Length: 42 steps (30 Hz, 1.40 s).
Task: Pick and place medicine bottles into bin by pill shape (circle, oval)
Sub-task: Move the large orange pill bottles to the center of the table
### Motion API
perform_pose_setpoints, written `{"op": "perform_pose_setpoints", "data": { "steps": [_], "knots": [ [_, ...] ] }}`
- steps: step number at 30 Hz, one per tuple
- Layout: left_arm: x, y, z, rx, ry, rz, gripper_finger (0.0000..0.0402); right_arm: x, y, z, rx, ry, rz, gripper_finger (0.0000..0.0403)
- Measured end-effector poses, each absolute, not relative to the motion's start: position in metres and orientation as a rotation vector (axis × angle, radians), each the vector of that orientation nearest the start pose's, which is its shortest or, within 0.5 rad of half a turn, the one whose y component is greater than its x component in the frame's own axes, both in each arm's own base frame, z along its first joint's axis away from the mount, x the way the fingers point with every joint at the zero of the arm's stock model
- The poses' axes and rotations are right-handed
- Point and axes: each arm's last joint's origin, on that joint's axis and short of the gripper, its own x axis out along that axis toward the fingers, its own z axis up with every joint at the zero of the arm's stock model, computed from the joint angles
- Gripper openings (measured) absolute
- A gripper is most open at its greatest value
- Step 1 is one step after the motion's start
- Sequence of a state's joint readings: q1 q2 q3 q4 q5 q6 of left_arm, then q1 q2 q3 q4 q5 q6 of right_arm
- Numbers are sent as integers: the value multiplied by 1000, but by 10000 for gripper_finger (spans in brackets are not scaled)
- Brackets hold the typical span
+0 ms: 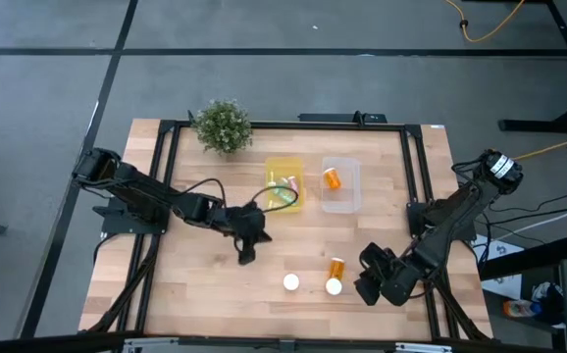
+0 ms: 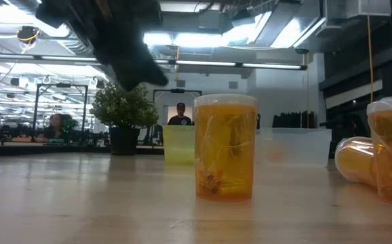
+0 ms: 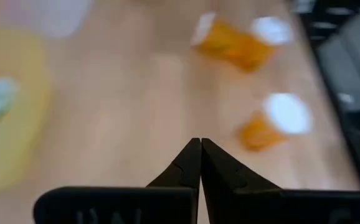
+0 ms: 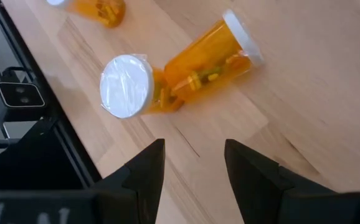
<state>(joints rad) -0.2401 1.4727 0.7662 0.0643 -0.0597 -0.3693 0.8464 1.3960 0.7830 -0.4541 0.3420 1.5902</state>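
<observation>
Three orange bottles with white caps are on the table near its front edge. One stands upright (image 1: 290, 282), a second stands upright (image 1: 334, 286), and a third lies on its side (image 1: 336, 267) against the second. My right gripper (image 1: 363, 280) is open just right of them. Its wrist view shows the upright cap (image 4: 127, 86) and the lying bottle (image 4: 211, 59) ahead of the fingers (image 4: 195, 155). My left gripper (image 1: 246, 255) is shut and empty above the table's middle, left of the bottles; its wrist view (image 3: 200, 146) shows the fingertips together.
A yellow bin (image 1: 284, 169) holds pastel vials (image 1: 282, 186). A clear bin (image 1: 342, 203) beside it holds one orange bottle (image 1: 333, 177). A potted plant (image 1: 223, 126) stands at the far left. A black frame rail (image 1: 424, 245) runs along the table's right side.
</observation>
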Motion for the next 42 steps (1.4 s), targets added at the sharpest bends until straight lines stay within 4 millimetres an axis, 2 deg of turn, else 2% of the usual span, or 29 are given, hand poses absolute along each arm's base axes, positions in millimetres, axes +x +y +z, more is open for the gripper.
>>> {"op": "perform_pose_setpoints", "data": {
  "steps": [3,6,12,18,28,35,42],
  "knots": [
    [289,-82,200,-243,605,-161,4,176,185,189,851,962,-324,169],
    [288,-93,200,-229,591,-198,4,176,185,189,850,962,-323,169],
    [290,-120,181,-200,612,-245,4,175,184,188,841,967,-328,169],
    [302,-147,162,-233,497,-326,4,173,183,186,825,1001,-336,169],
    [298,-171,132,-311,564,-362,4,173,182,185,796,1011,-330,169],
    [317,-187,125,-288,525,-351,4,173,182,185,789,988,-340,169],
    [330,-194,119,-253,515,-338,4,173,181,185,789,986,-342,169]
  ]
}}
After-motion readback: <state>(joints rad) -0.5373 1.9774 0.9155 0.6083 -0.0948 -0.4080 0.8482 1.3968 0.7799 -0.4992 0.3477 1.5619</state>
